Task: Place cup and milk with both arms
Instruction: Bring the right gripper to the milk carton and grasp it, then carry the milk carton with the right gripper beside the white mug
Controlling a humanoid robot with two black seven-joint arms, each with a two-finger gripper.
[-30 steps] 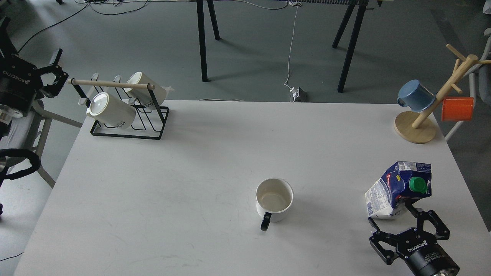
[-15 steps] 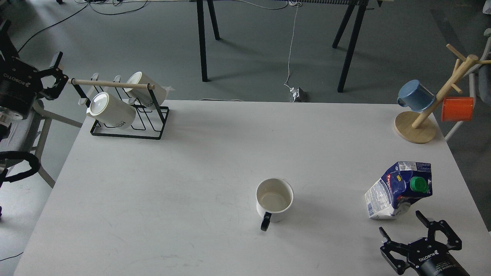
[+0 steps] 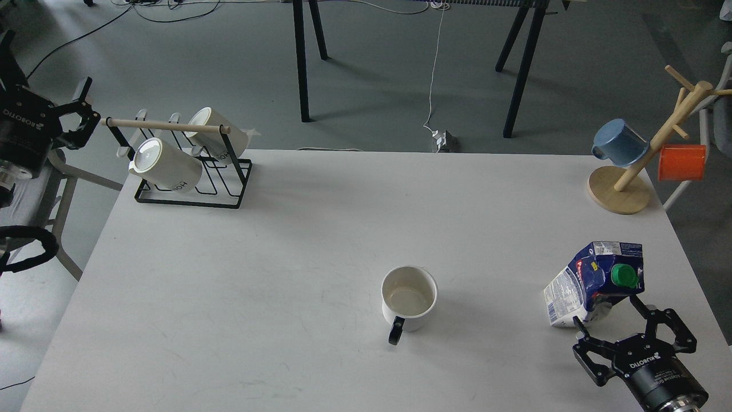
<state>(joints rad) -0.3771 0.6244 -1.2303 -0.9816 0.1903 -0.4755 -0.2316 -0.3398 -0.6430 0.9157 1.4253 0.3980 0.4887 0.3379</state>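
A white cup (image 3: 409, 297) with a black handle stands upright on the white table (image 3: 286, 240), near the front middle. A blue and white milk carton (image 3: 595, 282) with a green cap stands at the front right. My right gripper (image 3: 609, 312) is open just in front of the carton, its fingertips near the carton's base without clasping it. My left gripper (image 3: 77, 109) is open and empty off the table's far left, beside the mug rack.
A black wire rack (image 3: 186, 166) with a wooden bar holds two white mugs at the back left. A wooden mug tree (image 3: 640, 166) with a blue cup and an orange cup stands at the back right. Table legs and cables lie beyond.
My right gripper drew back from the carton toward the front edge, then came forward again slightly further right. My left gripper stayed still.
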